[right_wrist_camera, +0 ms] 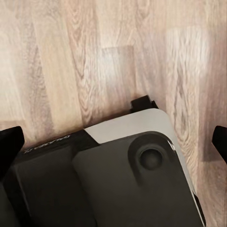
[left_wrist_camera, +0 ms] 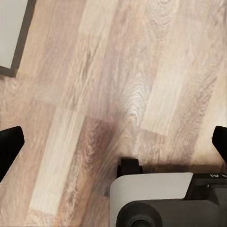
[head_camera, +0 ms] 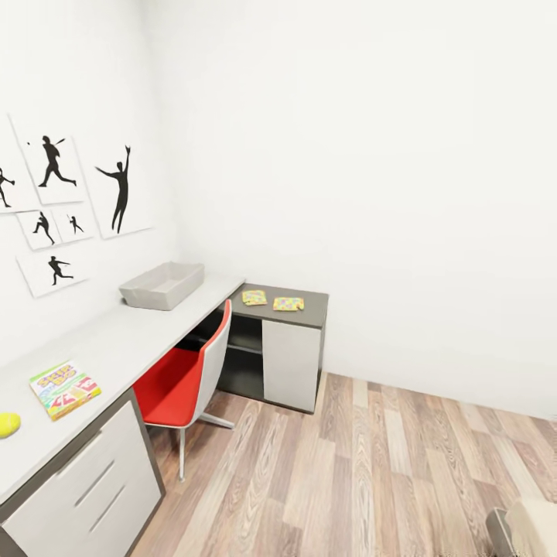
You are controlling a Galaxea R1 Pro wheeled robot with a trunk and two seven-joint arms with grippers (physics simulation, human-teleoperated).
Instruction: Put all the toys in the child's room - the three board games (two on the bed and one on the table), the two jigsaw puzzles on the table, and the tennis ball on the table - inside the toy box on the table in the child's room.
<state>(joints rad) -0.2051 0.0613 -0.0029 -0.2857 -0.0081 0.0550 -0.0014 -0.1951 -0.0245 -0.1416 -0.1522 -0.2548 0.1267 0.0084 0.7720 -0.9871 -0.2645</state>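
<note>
White walls [head_camera: 387,155], wood-plank floor [head_camera: 371,480], long grey desk [head_camera: 116,348], red chair [head_camera: 182,379], black silhouette pictures [head_camera: 62,209].

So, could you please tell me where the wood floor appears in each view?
Head view: wood floor covers the lower right, beside the desk.
Left wrist view: beyond the open fingers, around the robot's base.
Right wrist view: likewise, beyond fingers and base.
Shared landmark: the plank seams.

The left gripper [left_wrist_camera: 113,142] points straight down, its two dark fingertips [left_wrist_camera: 9,146] spread far apart at the edges of the left wrist view — nothing between them. The right gripper [right_wrist_camera: 113,142] hangs the same way, fingertips [right_wrist_camera: 10,142] wide apart and empty, above the robot's own grey and black base [right_wrist_camera: 132,175].
</note>
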